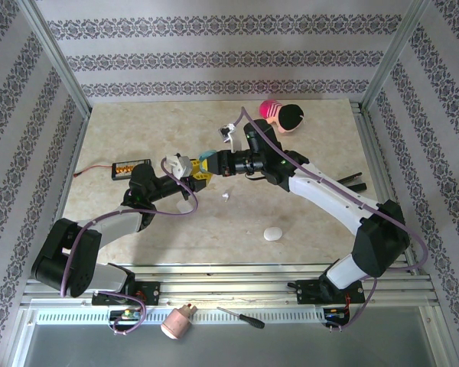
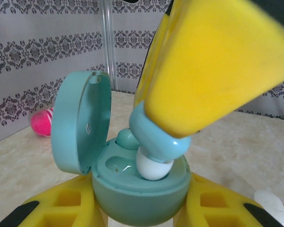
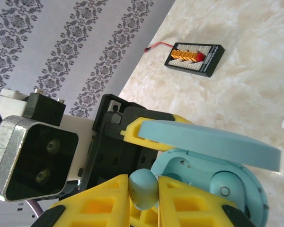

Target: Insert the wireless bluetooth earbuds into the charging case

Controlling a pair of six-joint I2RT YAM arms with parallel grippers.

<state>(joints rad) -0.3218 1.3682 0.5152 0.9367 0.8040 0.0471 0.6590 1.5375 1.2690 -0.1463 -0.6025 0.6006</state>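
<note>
Yellow fingers of the right gripper (image 3: pixel 143 198) pinch one light-blue earbud (image 2: pixel 154 142), its white tip in the open charging case (image 2: pixel 142 194). One second earbud (image 2: pixel 128 138) sits seated behind it. Clamping the case's base is the left gripper (image 2: pixel 142 210). From the top view the case is mostly hidden, and one white piece (image 1: pixel 226 196) lies near it.

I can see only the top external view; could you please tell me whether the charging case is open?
Observer: Yes, the charging case has its lid standing open, and the left claw grips its lower half.
Operator: Thank you; what is the other arm carrying?
Observer: The right claw pinches a teal earbud, white tip down inside the case.
Operator: Is it fully seated?
Observer: Not yet; most of its body sits tilted above the rim.
</note>
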